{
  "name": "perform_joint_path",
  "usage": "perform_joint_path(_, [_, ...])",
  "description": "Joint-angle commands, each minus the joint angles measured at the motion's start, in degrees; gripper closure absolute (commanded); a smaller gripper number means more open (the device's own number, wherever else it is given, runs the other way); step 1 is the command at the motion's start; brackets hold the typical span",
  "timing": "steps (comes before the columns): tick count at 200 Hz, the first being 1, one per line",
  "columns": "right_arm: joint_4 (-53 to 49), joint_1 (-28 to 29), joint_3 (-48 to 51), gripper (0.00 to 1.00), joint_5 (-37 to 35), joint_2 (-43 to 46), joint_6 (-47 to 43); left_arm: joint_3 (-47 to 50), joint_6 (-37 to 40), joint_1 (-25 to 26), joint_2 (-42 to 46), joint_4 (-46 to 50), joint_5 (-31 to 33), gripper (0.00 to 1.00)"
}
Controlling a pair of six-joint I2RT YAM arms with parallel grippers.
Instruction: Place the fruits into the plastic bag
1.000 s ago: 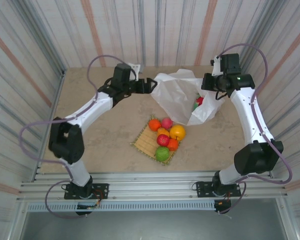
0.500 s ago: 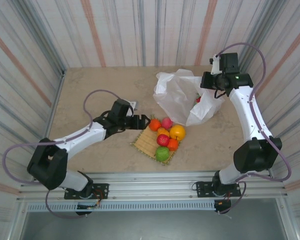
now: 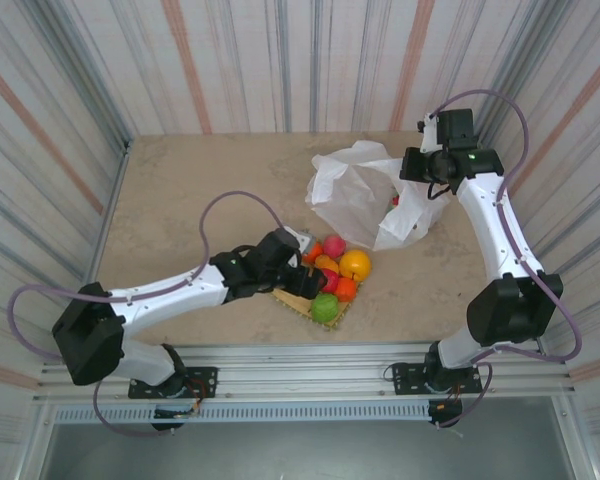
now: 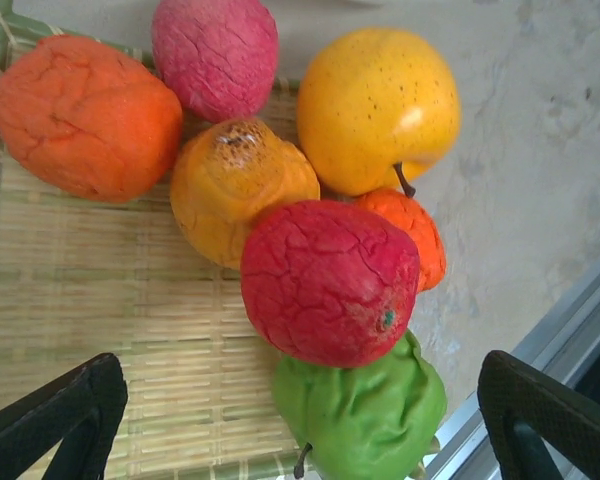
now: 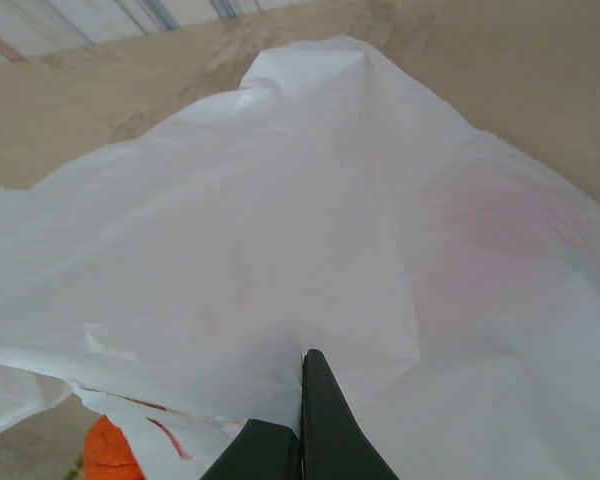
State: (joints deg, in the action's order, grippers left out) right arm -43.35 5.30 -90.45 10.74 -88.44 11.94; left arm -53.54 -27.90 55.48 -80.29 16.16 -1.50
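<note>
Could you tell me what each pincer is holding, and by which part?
The right pincer pinches a fold of the plastic bag at its edge. The left pincer, open over the fruits, holds nothing.

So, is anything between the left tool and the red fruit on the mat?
Nothing visible: the open left tool faces the red fruit directly, though the green fruit and a small orange fruit sit touching it.
</note>
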Motion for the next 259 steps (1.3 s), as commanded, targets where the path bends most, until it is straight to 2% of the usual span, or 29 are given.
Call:
perform_joint_path(1, [0.2,0.2,0.6,1.00,1.2,0.9,0.8,-4.2,1.7,2.3,-2.5,4.6,7.4,0.03])
perform_joint_path(57, [0.5,0.1,1.4,1.00,1.4,1.8,0.7,-9.9,3.6,5.8,-8.8,6.5,11.1,0.03])
perform_joint_path(120, [0.4,-0.2,1.6,1.00,1.6,1.8,0.6,-14.1,4.1,8.3,-14.6,8.9,14.3,0.08])
perform_joint_path(168, [0.5,-0.2,2.4,1.00,1.7,2.1,0.5,-15.4,4.4,9.2,-16.9,9.8,16.6,0.12])
perform_joint_path(259, [0.4,-0.4,2.6,1.00,1.7,2.9,0.2,-16.0,4.9,9.2,-19.3,9.1,17.0,0.23])
